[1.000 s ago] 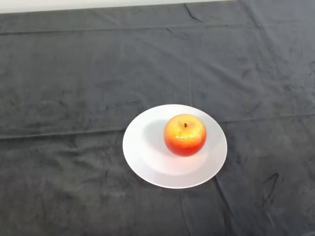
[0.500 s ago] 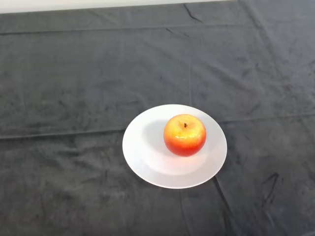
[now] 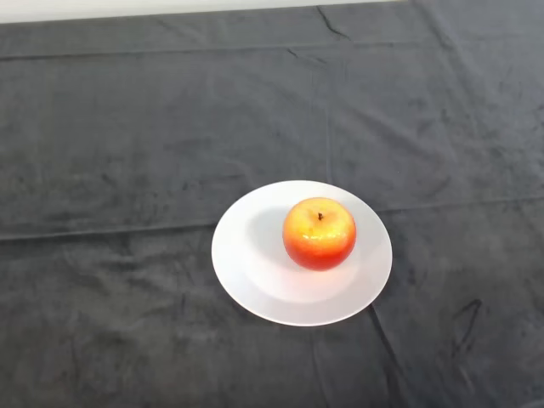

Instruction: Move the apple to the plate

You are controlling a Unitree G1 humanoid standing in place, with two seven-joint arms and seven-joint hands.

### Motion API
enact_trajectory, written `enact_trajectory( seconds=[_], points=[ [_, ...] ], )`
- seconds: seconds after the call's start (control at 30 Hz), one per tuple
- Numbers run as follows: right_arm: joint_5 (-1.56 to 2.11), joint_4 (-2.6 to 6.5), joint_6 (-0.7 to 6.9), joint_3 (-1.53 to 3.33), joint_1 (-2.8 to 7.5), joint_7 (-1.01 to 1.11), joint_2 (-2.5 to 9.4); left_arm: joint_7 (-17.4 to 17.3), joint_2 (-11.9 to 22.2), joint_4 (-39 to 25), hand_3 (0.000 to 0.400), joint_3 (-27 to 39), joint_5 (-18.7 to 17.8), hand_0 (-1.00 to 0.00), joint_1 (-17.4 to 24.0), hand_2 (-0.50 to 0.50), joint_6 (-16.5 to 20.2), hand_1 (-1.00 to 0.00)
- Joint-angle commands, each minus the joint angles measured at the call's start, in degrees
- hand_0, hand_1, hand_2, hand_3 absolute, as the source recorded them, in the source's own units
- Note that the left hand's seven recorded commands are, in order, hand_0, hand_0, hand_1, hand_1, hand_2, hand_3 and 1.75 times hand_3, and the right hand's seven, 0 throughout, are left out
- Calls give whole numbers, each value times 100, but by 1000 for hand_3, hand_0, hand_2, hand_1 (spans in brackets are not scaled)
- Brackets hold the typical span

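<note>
A: What lies on the bench (image 3: 102, 127)?

B: A dark grey cloth (image 3: 425, 110) covers it, soft and napped like velvet or suede, with brushed patches that catch the light unevenly. Long straight creases cross it from side to side, one near the far edge and one at about the plate's height, and another runs from far to near above the plate. Small wrinkles gather at the near right.

A: And the plate (image 3: 246, 272)?

B: Round, white, smooth, with a matte sheen and a shallow, broad rim. It sits flat on the cloth, a little right of the middle and toward the near side.

A: Where is the apple (image 3: 320, 234)?

B: On the plate, upright, resting right of the plate's centre, closer to the right rim than to the left. It is round and slightly squat, with glossy skin: red-orange over the sides, going yellow around the top (there is a pale shine across its front). A short dark stem stands in the dimple on top. It throws a faint shadow to its left across the white surface.

A: How do the fingers stand?

B: No part of the robot shows here, so there is nothing to tell about them.

A: Anything beyond the cloth?

B: A thin pale strip (image 3: 127, 8) along the far edge, plain and smooth.
</note>
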Motion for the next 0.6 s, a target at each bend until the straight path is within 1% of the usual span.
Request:
enact_trajectory(
  seconds=[0.03, 0.6],
  points=[
    [-13, 203, -2, 6, 55, -59, -56, 10, 660, 94, 0, -103, -95, 0, -226, 0, -119, 0],
    [-10, 204, -4, 8, 55, -60, -57, 41, 639, 40, 0, -173, -117, 0, -222, 0, -97, 0]
  ],
)
